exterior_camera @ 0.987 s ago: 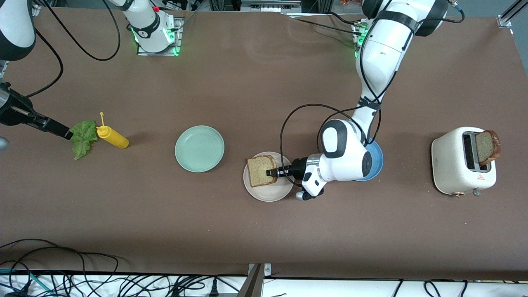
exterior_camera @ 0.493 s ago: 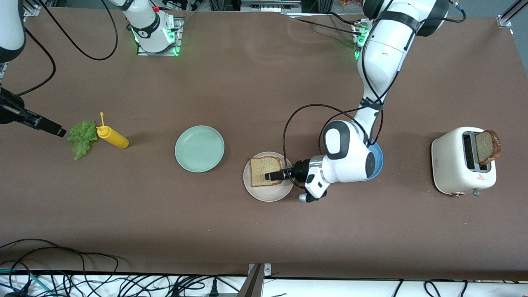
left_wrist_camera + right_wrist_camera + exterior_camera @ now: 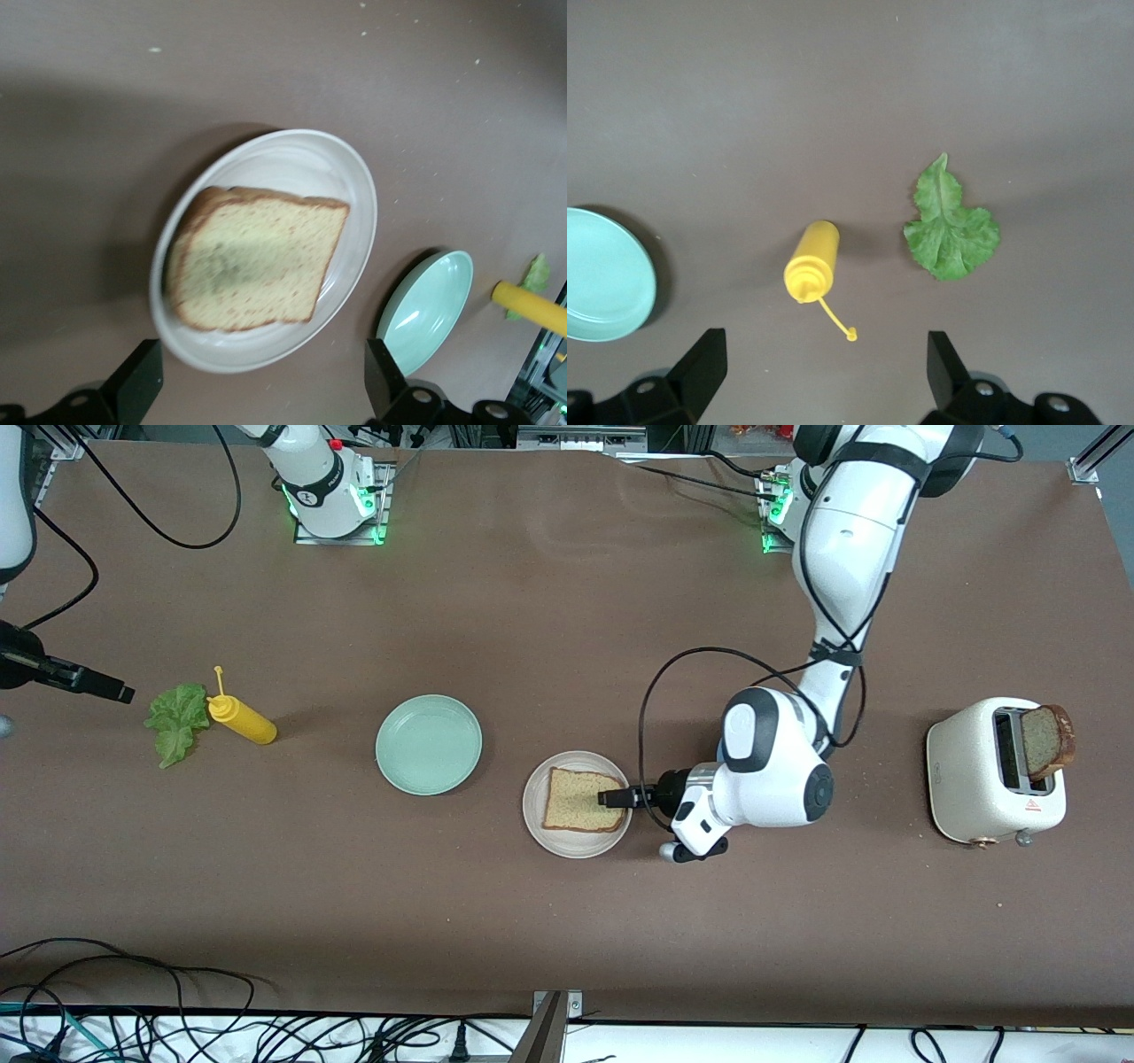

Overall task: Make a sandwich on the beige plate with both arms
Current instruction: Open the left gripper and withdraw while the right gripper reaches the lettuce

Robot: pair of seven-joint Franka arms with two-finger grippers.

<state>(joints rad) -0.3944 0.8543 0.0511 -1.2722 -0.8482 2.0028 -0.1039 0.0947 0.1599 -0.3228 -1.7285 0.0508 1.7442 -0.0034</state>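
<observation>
Glossy white arms with dark grey joints — looping black cables, black two-finger tools, green-lit bases

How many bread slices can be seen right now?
2. One bread slice lies flat on the beige plate; the other slice stands in the toaster at the left arm's end of the table. None seems hidden.

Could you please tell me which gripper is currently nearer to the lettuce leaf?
Right. The right gripper hangs open just beside the lettuce leaf, at the right arm's end of the table. The left gripper is open by the bread slice on the beige plate.
</observation>
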